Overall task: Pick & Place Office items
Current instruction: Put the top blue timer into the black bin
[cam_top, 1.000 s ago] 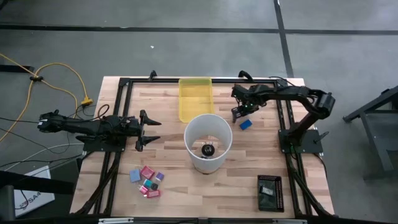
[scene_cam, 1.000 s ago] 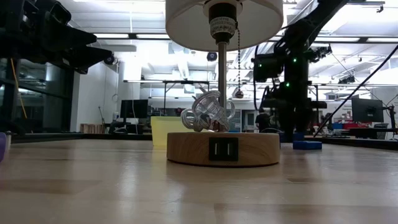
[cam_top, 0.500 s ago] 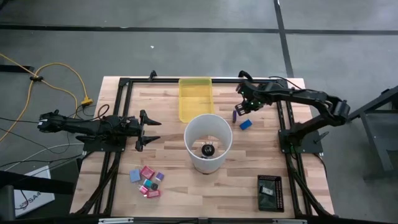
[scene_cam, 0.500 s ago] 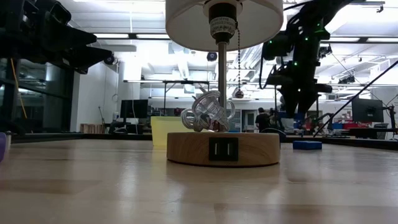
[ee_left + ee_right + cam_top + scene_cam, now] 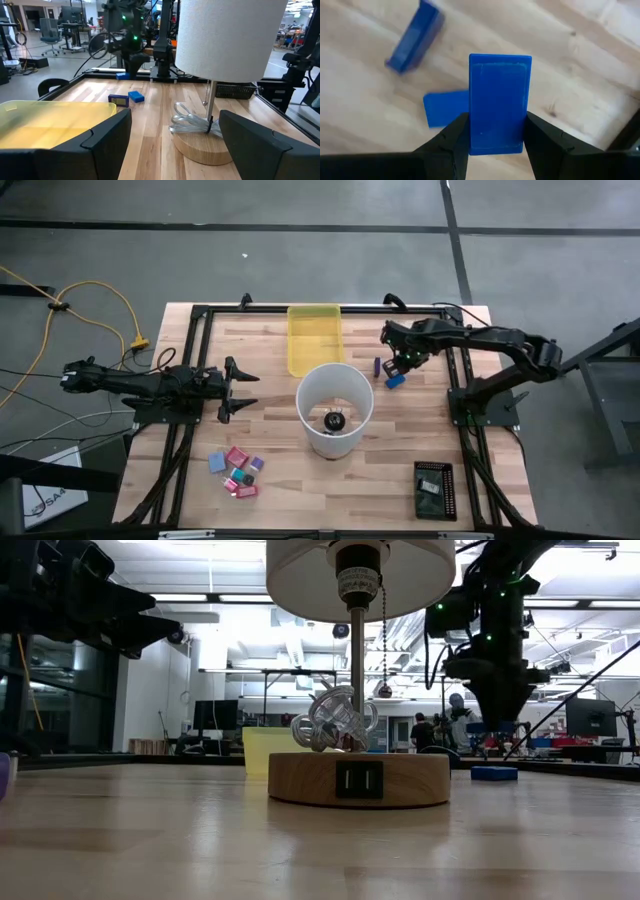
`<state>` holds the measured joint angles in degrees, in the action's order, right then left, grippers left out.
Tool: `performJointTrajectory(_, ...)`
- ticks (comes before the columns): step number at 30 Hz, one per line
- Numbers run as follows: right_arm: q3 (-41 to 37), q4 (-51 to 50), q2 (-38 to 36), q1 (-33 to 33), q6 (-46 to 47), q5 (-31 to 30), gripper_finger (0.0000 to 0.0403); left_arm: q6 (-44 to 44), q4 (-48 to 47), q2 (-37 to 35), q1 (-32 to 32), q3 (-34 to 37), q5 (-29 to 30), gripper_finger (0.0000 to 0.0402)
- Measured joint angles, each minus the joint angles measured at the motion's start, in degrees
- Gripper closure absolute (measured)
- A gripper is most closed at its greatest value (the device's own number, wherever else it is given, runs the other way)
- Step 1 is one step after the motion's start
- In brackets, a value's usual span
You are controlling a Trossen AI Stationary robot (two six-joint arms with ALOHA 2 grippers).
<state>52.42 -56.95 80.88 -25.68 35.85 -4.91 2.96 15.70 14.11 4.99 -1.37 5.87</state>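
Blue block (image 5: 500,102) in right pincer (image 5: 492,135), lower edge visible

Right end effector (image 5: 492,145) fingers clamp a bright-blue block (image 5: 499,102); two more blue pieces (image 5: 415,37) lie on table (image 5: 570,80).

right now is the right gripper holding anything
Yes, in the right wrist view the right gripper is clamped on a bright-blue block, above the table.
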Motion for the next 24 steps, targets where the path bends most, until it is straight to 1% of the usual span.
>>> performJointTrajectory(7, 0.0, -2.94, -0.63, 3.35, 1.22, 0.89, 0.0255, 0.0, 0.0, 0.0, 0.0, 0.0, 0.0, 0.0109)
performJointTrajectory(12, 0.0, -2.9, -5.12, 6.53, 3.56, 2.34, 0.0255, 0.0, 0.0, -0.01, 0.0, 0.0, 0.0, 0.0109)
performJointTrajectory(15, 0.0, -3.8, -8.5, 9.14, 5.56, 2.36, 0.0255, 0.0, -0.02, -0.02, 0.0, 0.0, 0.0, 0.0109)
performJointTrajectory(18, 0.01, -6.85, -11.21, 12.31, 8.43, 2.1, 0.0255, 0.01, -0.01, -0.01, 0.0, 0.0, 0.0, 0.0109)
performJointTrajectory(24, 0.02, -10.74, -13.94, 19.85, 14.4, 1.73, 0.0255, 0.0, 0.0, -0.02, 0.0, 0.0, 0.0, 0.0109)
